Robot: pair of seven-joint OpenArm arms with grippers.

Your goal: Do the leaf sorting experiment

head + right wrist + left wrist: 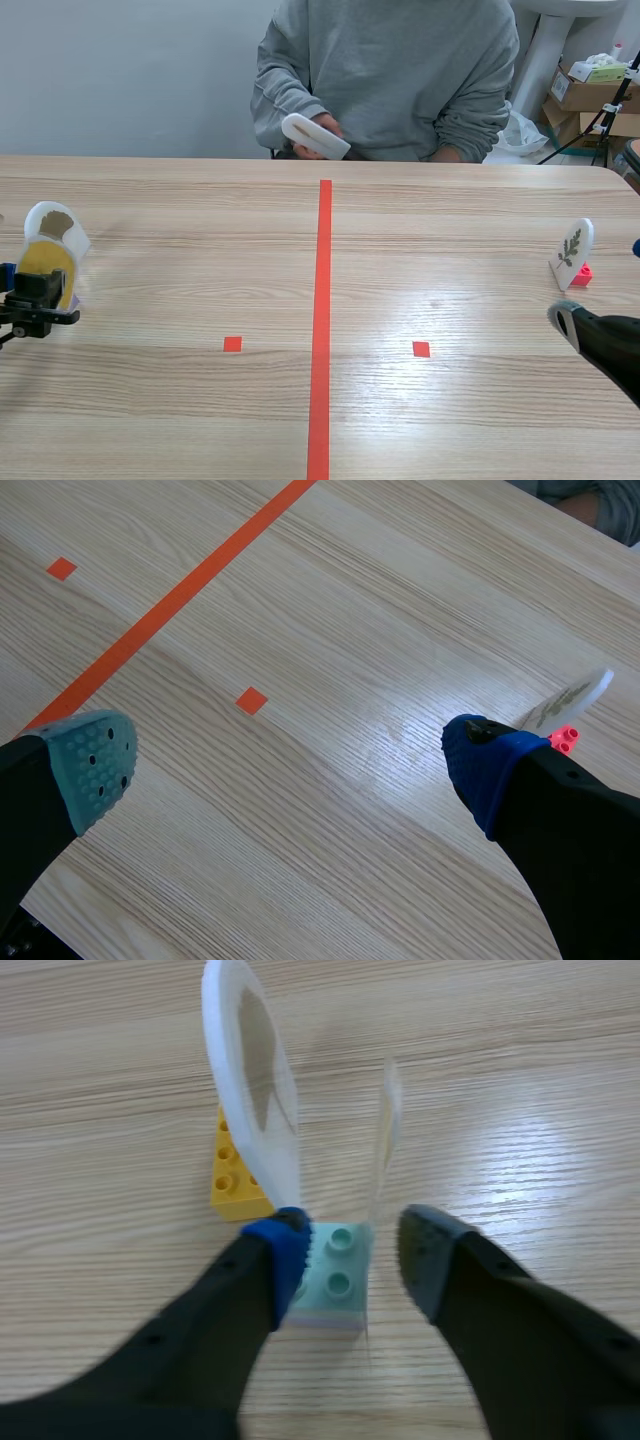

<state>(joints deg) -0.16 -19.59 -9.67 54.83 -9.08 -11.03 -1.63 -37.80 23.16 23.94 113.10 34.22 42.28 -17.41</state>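
My left gripper [350, 1250] stands open around a mint brick [335, 1280]. Its blue-padded finger touches the brick's side and the other finger is apart from it. A thin clear leaf card [385, 1130] stands edge-on on that brick. Just beyond, a white oval card with a brown leaf [250, 1090] stands on a yellow brick [232, 1170]. In the scene view both cards [50, 245] are at the far left by the left gripper [35, 300]. My right gripper [290, 765] is open and holds nothing. A leaf card [570, 695] on a pink brick [565, 738] stands just past one finger.
A person in a grey sweater sits across the table and holds a white card [315, 136] in one hand. An orange tape line [322, 330] splits the table, with a small square on each side. Cardboard boxes [590, 95] stand behind the far right corner.
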